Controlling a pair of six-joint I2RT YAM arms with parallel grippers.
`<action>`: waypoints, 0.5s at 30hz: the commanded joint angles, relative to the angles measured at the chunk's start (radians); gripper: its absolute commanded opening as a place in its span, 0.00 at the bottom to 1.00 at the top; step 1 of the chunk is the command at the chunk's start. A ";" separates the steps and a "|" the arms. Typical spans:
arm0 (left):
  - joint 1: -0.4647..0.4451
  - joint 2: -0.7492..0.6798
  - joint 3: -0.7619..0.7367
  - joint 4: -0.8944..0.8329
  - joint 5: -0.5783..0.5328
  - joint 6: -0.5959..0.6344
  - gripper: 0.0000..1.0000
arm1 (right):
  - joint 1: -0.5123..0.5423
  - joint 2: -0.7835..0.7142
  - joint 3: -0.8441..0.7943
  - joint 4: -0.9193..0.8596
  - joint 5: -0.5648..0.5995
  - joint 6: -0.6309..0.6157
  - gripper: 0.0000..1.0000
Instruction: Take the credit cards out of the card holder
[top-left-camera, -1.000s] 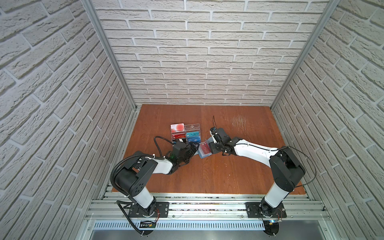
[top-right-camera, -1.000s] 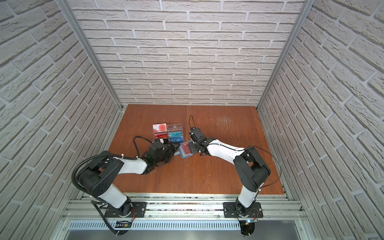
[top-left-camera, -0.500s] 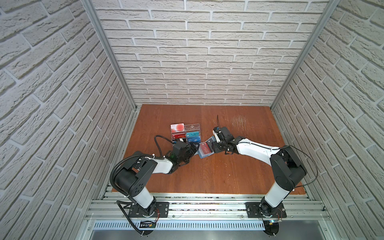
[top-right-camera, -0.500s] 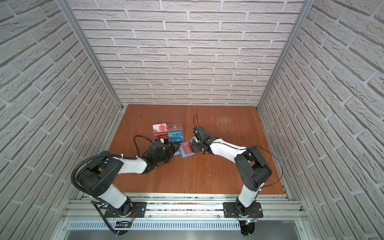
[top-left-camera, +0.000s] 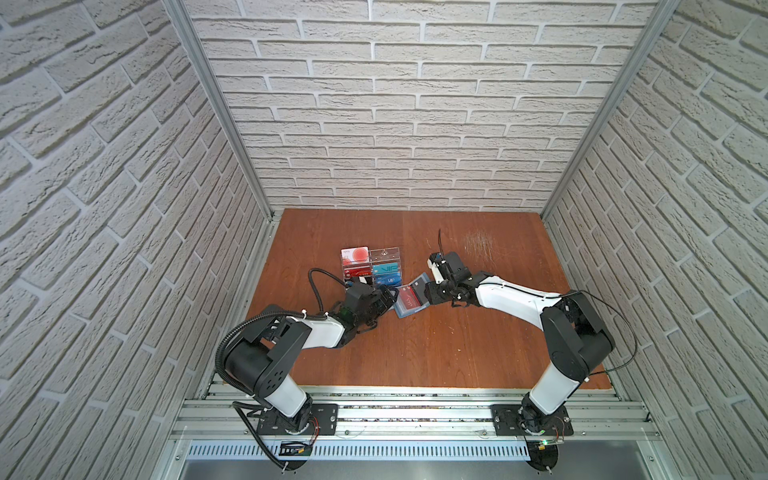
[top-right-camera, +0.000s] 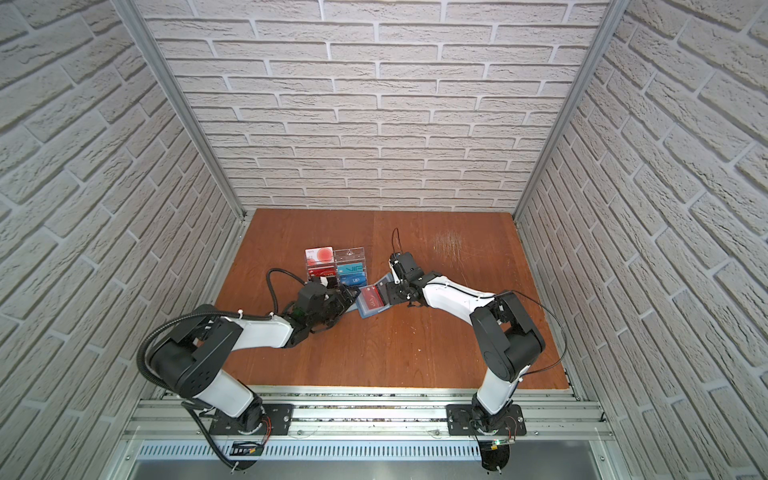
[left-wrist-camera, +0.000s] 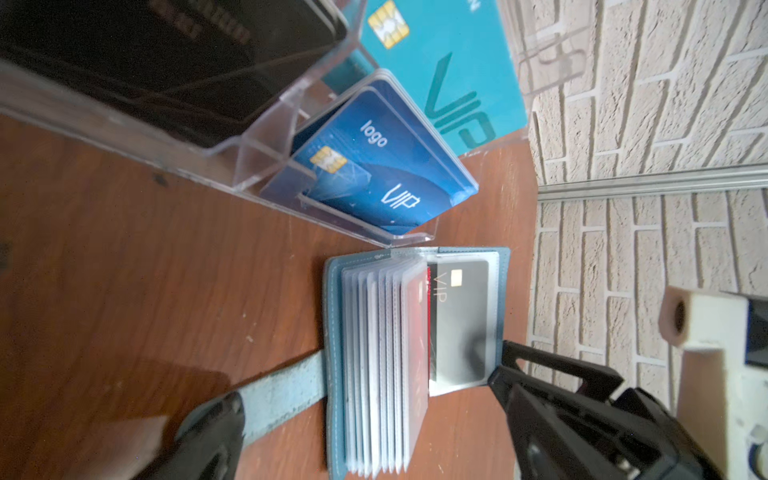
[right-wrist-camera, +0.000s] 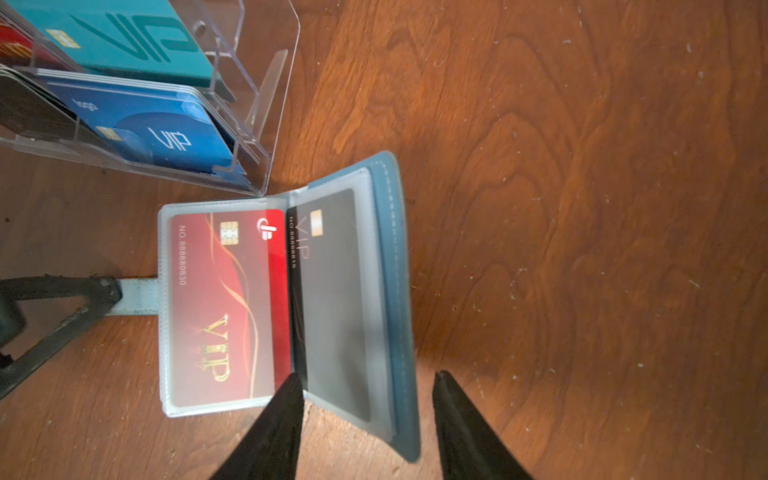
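The left tool (top-left-camera: 387, 296) is spread wide, one fingertip (right-wrist-camera: 99, 289) down on the strap tab (right-wrist-camera: 139, 297) of the card holder (right-wrist-camera: 397, 291), which lies open on the desk (right-wrist-camera: 582, 249) just beside the clear rack (right-wrist-camera: 270, 54). A red card (right-wrist-camera: 224, 307) and a black card (right-wrist-camera: 332, 299) sit sleeved inside. The right tool (right-wrist-camera: 368, 374) straddles the black card's flap at the edge away from the rack, jaws parted and not closed on it.

You look into a booth closed in by pale grey-white brick-pattern walls (top-left-camera: 395, 124), one at the back and one on each side. Slim aluminium posts (top-left-camera: 218, 108) run up the two back corners. The reddish-brown wooden desk (top-left-camera: 436, 345) fills the bottom of the booth, and you can make out a patch of pale scratches (top-left-camera: 478, 241) toward its far right. Along its near edge lie silver aluminium rails (top-left-camera: 415, 411), with a grey slotted metal strip (top-left-camera: 395, 451) beyond them. The light is even and bright.
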 joint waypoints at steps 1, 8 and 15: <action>-0.008 -0.045 0.025 -0.147 -0.043 0.090 0.98 | -0.016 0.001 0.002 0.005 -0.024 0.032 0.52; -0.022 -0.099 0.093 -0.282 -0.070 0.193 0.98 | -0.048 0.045 0.005 0.036 -0.172 0.052 0.50; -0.026 -0.128 0.136 -0.333 -0.082 0.232 0.98 | -0.048 0.069 0.003 0.085 -0.289 0.061 0.44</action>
